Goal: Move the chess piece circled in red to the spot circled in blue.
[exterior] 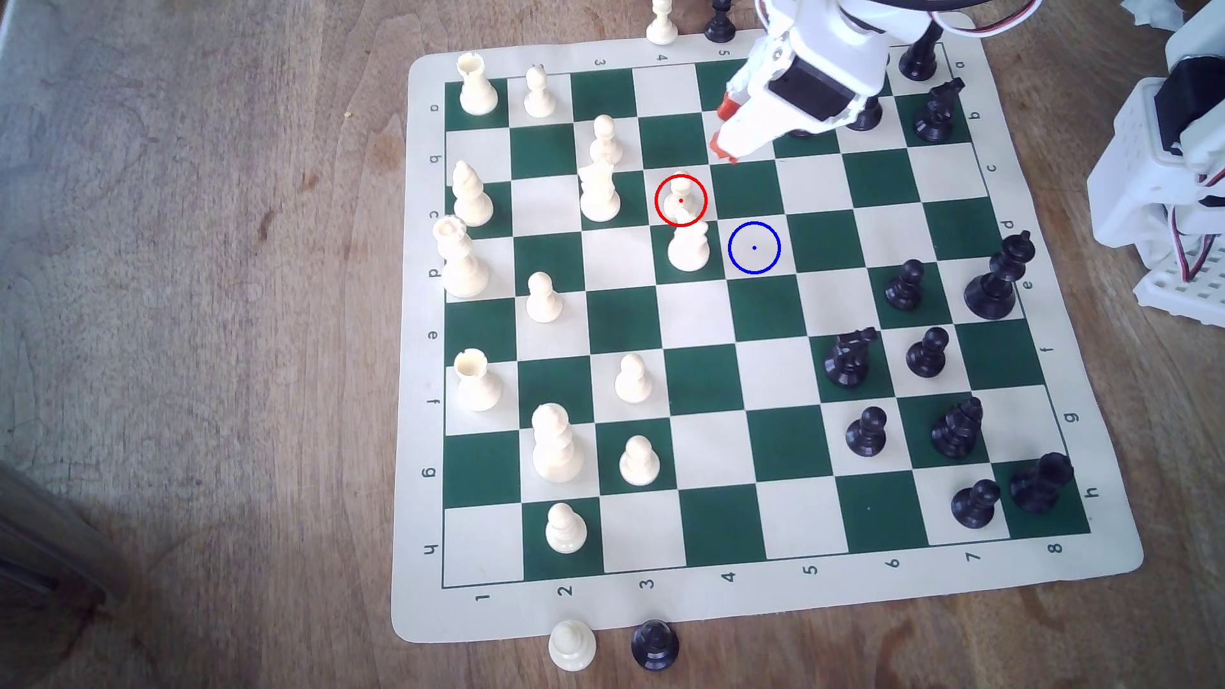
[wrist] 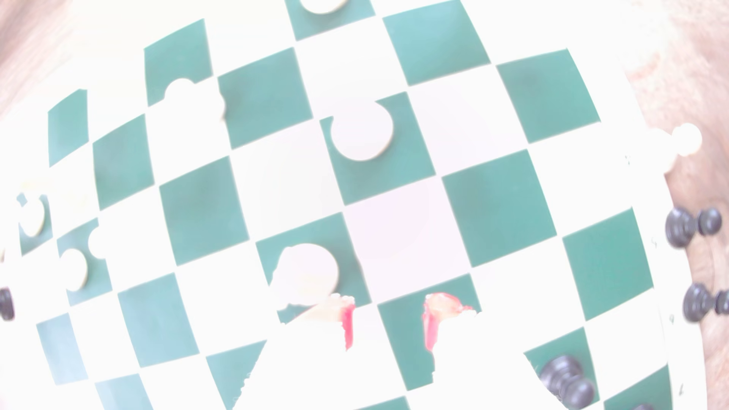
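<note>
Nothing is moved yet: the white pawn (exterior: 681, 197) stands inside its red ring, just behind a taller cream piece (exterior: 689, 248), one square diagonally from the blue-ringed square (exterior: 754, 248) (bare). The gripper (exterior: 724, 132) hangs near, red-tipped fingers (wrist: 349, 327) apart, holding nothing

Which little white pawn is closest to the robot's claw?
The white pawn inside the red ring. It stands just below the orange-tipped gripper in the exterior view; the other white pawns sit farther off.
</note>
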Robot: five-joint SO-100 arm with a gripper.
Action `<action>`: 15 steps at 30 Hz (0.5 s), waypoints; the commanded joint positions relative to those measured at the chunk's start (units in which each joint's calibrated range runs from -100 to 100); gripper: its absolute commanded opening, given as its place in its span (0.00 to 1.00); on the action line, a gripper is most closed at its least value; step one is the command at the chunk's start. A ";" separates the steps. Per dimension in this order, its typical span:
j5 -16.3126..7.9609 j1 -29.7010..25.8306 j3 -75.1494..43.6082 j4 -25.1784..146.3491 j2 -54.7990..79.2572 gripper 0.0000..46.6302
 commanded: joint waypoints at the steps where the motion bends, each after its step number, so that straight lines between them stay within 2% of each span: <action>1: -0.63 0.54 -4.74 -2.14 1.34 0.25; 15: -1.71 0.62 -6.73 -9.92 11.02 0.27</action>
